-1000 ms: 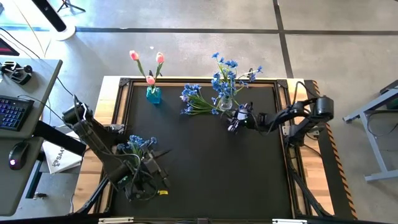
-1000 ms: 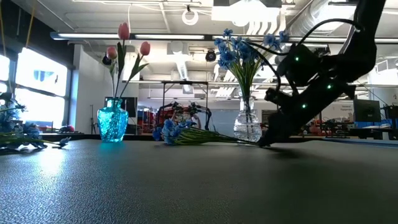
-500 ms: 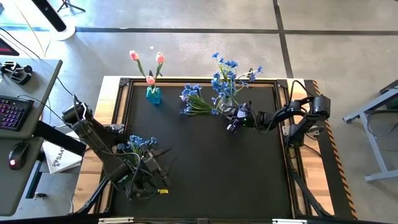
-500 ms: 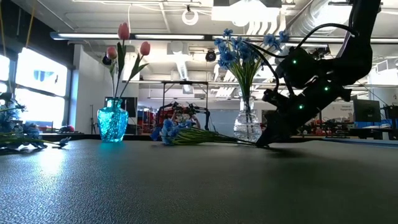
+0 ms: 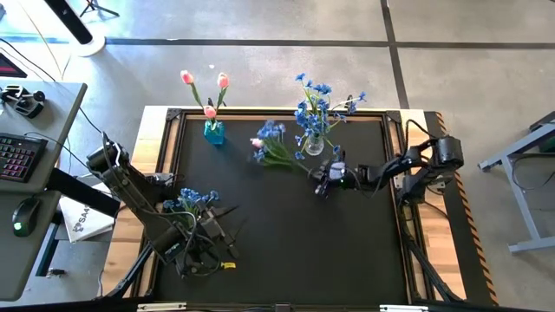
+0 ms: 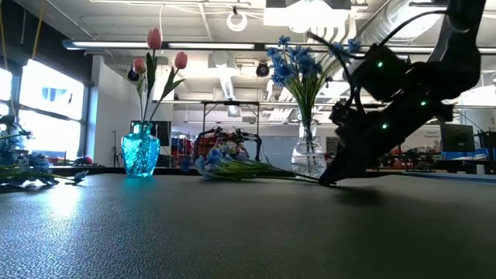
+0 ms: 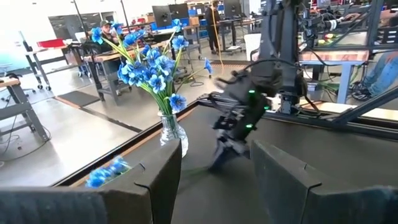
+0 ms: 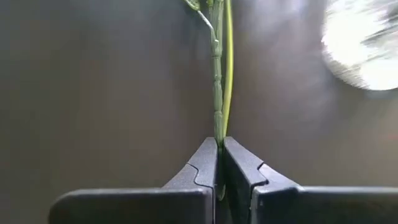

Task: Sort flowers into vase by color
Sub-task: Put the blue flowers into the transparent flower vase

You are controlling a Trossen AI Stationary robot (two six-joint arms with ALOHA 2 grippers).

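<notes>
Since a second ago my right claw [image 5: 323, 184] has drawn back toward the middle of the worktop [image 5: 286, 234], dragging the loose blue bunch [image 5: 270, 143] with it; its blossoms have slid away from the worktop's far edge, and a pinkish bloom shows at their left.

Going left to right: my left claw [image 5: 227, 232] waits at the near left corner, fingers spread apart and empty, with another blue bunch [image 5: 192, 200] lying just beside that arm. At the far edge stands the teal vase [image 5: 213, 132] holding three pink tulips [image 5: 222, 81]. Next come the dragged blossoms, lying flat, then the clear glass vase [image 5: 314, 144] already full of blue flowers [image 5: 314, 106]. My right claw is just in front of that vase, clenched on the thin green stems [image 8: 219, 93] at their cut end, tips down at the worktop.

I judge these stems light, springy and a little slick. Held at the very end, the blossom head will droop and swing, so a hold nearer mid-stem would steady it. The glass vase looks easy to tip.

I can read no labels or writing here.
</notes>
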